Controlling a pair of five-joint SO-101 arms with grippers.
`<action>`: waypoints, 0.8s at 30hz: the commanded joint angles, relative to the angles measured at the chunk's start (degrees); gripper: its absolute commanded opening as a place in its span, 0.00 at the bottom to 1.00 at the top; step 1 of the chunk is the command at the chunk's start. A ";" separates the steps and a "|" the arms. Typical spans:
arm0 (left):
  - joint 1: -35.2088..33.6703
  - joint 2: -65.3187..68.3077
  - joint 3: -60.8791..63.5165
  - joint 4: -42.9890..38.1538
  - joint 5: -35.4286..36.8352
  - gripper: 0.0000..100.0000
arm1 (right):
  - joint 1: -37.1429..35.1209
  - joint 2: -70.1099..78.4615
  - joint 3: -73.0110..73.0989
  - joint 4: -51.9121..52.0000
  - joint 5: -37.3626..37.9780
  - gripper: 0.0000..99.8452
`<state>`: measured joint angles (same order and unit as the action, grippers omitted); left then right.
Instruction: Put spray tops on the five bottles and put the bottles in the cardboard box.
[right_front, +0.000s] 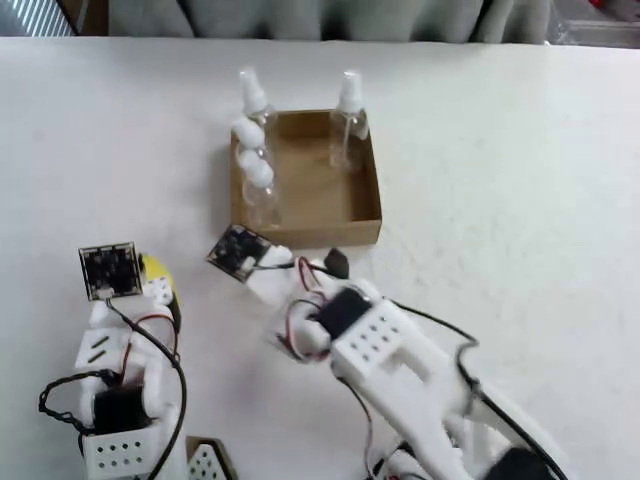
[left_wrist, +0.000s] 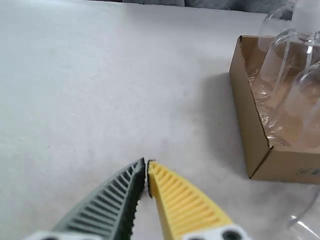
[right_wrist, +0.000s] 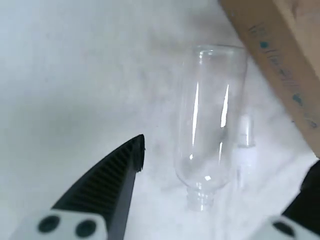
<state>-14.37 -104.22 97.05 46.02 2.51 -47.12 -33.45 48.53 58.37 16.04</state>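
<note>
The right fingers (right_wrist: 120, 170) stand wide apart. Just ahead of them an uncapped clear bottle (right_wrist: 210, 115) lies on the surface (right_wrist: 65, 65), close beside the cardboard box (right_wrist: 280, 60). The left fingers (left_wrist: 175, 200) are pressed together, holding nothing, above the surface near the box's side. Four capped bottles (right_front: 350, 120) stand inside the box.
</note>
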 joint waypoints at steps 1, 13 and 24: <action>-0.57 -0.48 -0.09 -0.18 -0.70 0.02 | 2.24 -10.33 -1.67 6.99 -1.76 0.36; -0.22 -0.48 -0.09 -0.18 -0.70 0.02 | 29.49 -22.11 -1.58 10.95 0.97 0.01; -0.22 -0.48 -0.09 1.93 -10.29 0.02 | 60.00 -22.46 13.45 4.88 8.26 0.03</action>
<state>-14.37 -104.22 97.05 47.69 -5.85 7.47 -54.81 58.81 67.52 23.08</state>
